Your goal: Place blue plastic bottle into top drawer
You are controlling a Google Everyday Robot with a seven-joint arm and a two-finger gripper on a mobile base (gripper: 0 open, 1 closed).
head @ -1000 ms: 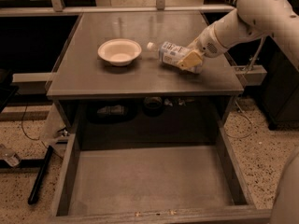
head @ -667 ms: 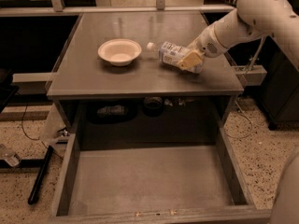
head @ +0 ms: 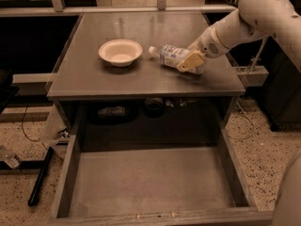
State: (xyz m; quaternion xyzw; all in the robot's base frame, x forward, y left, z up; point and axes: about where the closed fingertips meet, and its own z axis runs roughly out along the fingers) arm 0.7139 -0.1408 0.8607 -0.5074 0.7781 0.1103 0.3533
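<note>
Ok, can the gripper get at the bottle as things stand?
Probably yes: the gripper is right at the base end of the bottle on the table, and the bowl sits apart, beyond the cap.

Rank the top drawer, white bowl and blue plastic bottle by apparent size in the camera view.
1. top drawer, by far; nearest the camera.
2. white bowl and blue plastic bottle look alike; the gripper, at the bottle's base end, hides part.

Tan gripper (head: 190,62) on blue-and-white-labelled blue plastic bottle (head: 168,55), white bowl (head: 120,52), grey top drawer (head: 150,182)
</note>
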